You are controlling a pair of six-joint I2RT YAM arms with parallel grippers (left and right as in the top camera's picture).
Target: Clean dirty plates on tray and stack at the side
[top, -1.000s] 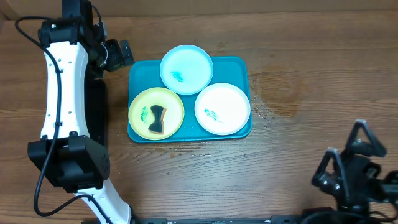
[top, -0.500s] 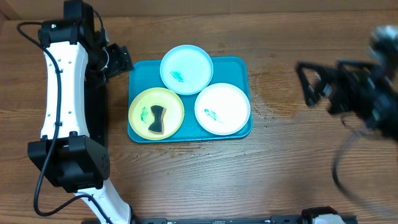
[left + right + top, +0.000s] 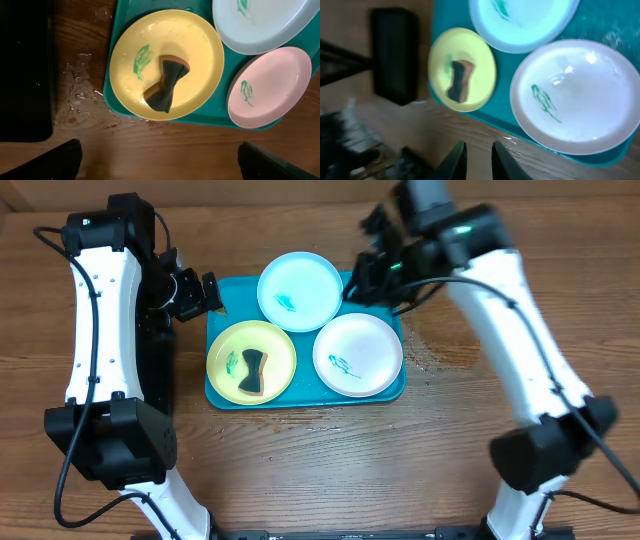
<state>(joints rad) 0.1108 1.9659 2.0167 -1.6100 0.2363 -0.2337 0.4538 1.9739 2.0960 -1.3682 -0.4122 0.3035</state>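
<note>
A black tray lies at the far left, under the left arm, with water drops on the wood between it and the turquoise tray. The left gripper hangs just beside that tray's far left corner. Its fingers are spread wide and hold nothing; in the wrist view the tips sit at opposite bottom corners.

Three plates rest on the turquoise tray. The yellow-green plate sits at the near left, with a teal smear on its left side and a dark, pinched sponge lying near its centre. The light blue plate is behind it, overlapping the tray's far rim, and is also smeared. The white plate is at the near right with a smear left of centre; its edge touches or just overlaps the blue one.

The right gripper is blurred and hovers over the tray's far right corner. Its fingers are drawn almost together with only a thin gap, and nothing is between them.
</note>
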